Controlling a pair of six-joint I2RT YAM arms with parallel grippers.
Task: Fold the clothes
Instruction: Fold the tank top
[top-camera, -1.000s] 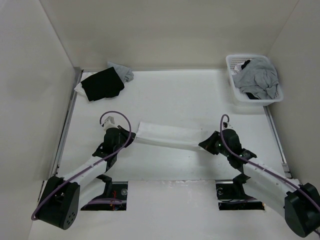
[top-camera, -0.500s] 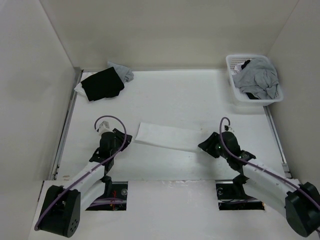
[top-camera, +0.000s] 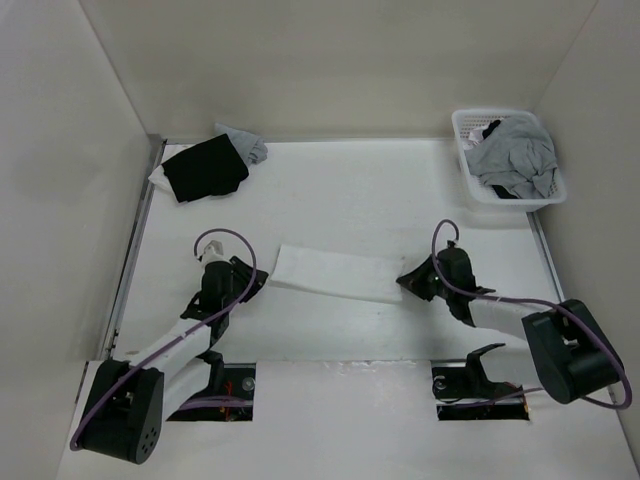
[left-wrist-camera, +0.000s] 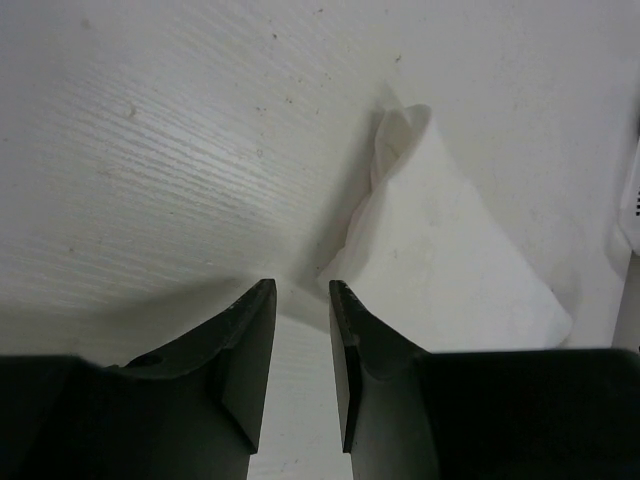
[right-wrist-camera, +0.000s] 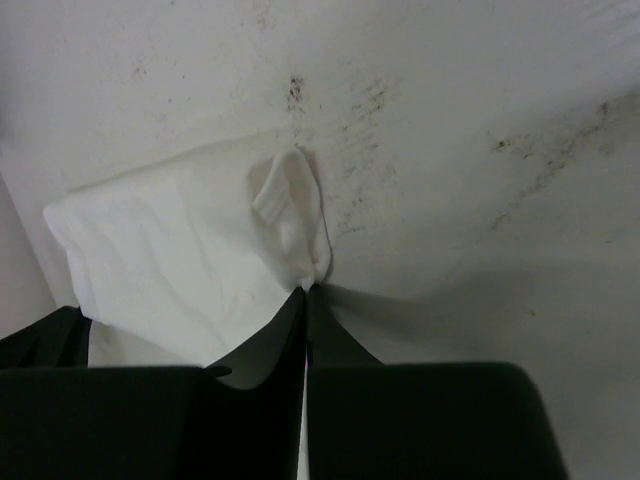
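Observation:
The clothes (top-camera: 335, 272) are a white garment lying on the table as a long narrow strip between my two arms. My left gripper (top-camera: 252, 283) stands open just left of the strip's left end. In the left wrist view bare table shows between the fingers (left-wrist-camera: 300, 290), and the garment's corner (left-wrist-camera: 450, 250) lies just beyond the right fingertip. My right gripper (top-camera: 405, 282) is at the strip's right end. In the right wrist view its jaws (right-wrist-camera: 305, 290) are shut together, and a puckered corner of the white fabric (right-wrist-camera: 180, 250) runs into the tips.
A black garment with grey cloth (top-camera: 205, 168) lies at the back left. A white basket (top-camera: 462, 120) holding grey clothing stands at the back right. White walls close in the table on the left, back and right.
The left gripper has let go of the strip's left end and drawn back slightly. The strip now lies flat. The right gripper opened and shut again at the right end.

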